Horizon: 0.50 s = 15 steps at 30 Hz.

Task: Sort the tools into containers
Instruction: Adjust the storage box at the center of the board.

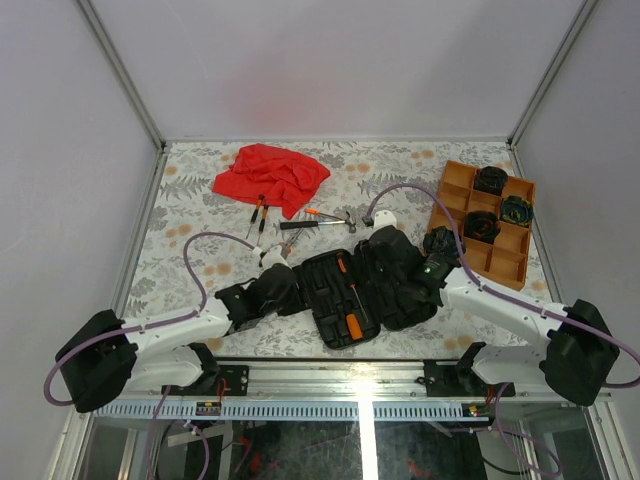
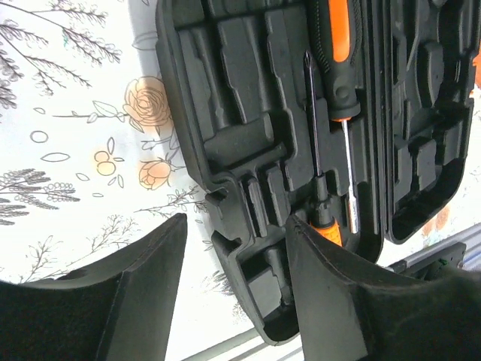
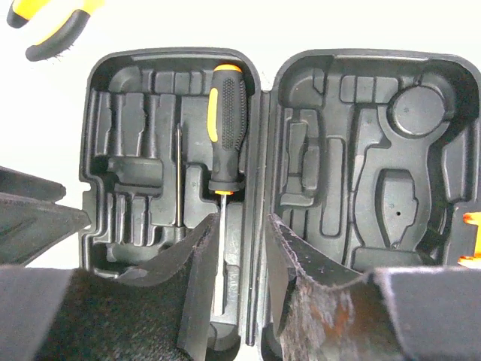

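Left end effector (image 2: 234,226) spread wide, black tool case (image 2: 248,113) edge between its fingers, right end effector (image 3: 242,226) narrowly parted, orange-and-black screwdriver (image 3: 227,128) just ahead, shaft between fingers

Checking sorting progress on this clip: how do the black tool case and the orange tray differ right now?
The black tool case lies open, near and central; the orange tray sits at the far right. The case has moulded tool-shaped slots; the tray has square compartments. The case holds two screwdrivers; the tray holds dark coiled bundles. Both are only partly filled.
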Tool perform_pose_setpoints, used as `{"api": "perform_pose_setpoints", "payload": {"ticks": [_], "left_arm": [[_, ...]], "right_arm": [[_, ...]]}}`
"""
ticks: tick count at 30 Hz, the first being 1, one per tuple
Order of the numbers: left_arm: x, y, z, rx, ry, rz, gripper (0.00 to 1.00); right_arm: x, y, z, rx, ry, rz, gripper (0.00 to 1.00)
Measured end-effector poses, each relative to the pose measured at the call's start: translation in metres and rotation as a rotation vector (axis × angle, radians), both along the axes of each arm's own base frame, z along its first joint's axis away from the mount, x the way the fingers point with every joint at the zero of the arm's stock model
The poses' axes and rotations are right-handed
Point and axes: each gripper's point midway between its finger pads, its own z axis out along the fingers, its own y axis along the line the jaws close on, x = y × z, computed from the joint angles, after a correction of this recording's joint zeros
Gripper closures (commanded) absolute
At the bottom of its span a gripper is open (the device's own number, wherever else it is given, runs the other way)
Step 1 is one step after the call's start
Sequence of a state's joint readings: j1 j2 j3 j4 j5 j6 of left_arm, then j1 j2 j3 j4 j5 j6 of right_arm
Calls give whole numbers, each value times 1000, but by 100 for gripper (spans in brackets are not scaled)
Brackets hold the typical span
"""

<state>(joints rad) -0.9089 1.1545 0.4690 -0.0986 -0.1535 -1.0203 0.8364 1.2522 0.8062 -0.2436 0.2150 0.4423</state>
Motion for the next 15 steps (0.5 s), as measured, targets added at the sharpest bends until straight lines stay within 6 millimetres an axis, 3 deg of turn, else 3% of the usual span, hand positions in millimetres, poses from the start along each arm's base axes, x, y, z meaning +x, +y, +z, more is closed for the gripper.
{"api": "perform_pose_setpoints", "payload": {"ticks": [10, 15], "left_arm": [[29, 21, 2, 36, -16, 80, 46], [34, 17, -9, 63, 11, 45, 50]], "right_arm": [[-22, 11, 9, 96, 45, 3, 62], [-47, 24, -2, 96, 89, 58, 62]]}}
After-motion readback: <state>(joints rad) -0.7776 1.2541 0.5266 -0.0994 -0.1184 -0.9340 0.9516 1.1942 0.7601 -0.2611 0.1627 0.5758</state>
